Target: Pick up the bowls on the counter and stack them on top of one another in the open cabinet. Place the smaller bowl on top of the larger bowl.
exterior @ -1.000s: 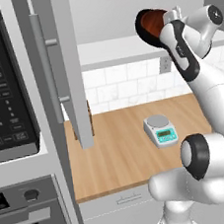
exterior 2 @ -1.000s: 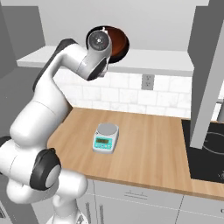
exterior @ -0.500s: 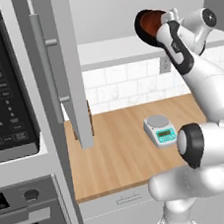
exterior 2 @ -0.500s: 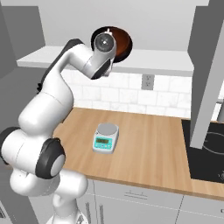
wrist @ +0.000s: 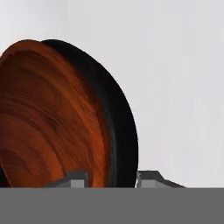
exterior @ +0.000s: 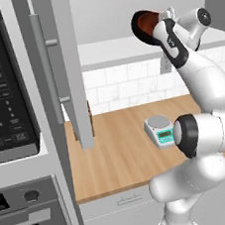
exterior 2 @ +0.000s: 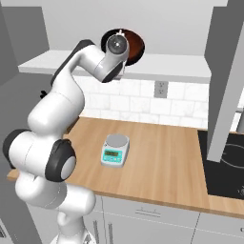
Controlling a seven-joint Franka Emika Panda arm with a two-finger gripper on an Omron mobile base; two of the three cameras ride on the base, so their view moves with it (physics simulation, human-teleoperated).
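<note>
The bowl [exterior: 144,24], black outside and reddish-brown inside, is held on edge above the cabinet's white shelf board [exterior: 122,50]. My gripper [exterior: 162,24] is shut on its rim. In the hand view the rim of the bowl [wrist: 65,118] runs down between my fingertips [wrist: 77,179], with the pale cabinet wall behind. From the right the bowl [exterior 2: 135,44] is partly hidden behind my wrist and hangs over the shelf [exterior 2: 167,64]. The grey cabinet door [exterior: 71,64] with its bar handle [exterior: 45,63] stands open to the left. Below lies the tan counter [exterior: 125,155].
A small kitchen scale [exterior: 159,128] sits on the counter [exterior 2: 162,162] under my arm. The black microwave [exterior: 3,83] is at the left, the black stovetop [exterior 2: 228,167] at the right. A second grey door [exterior 2: 224,81] hangs at the right. Something dark brown [exterior: 89,111] peeks out behind the left door.
My forearm and elbow have swung upward and the wrist has turned. The bowl has shifted only slightly, staying at shelf height in the gripper.
</note>
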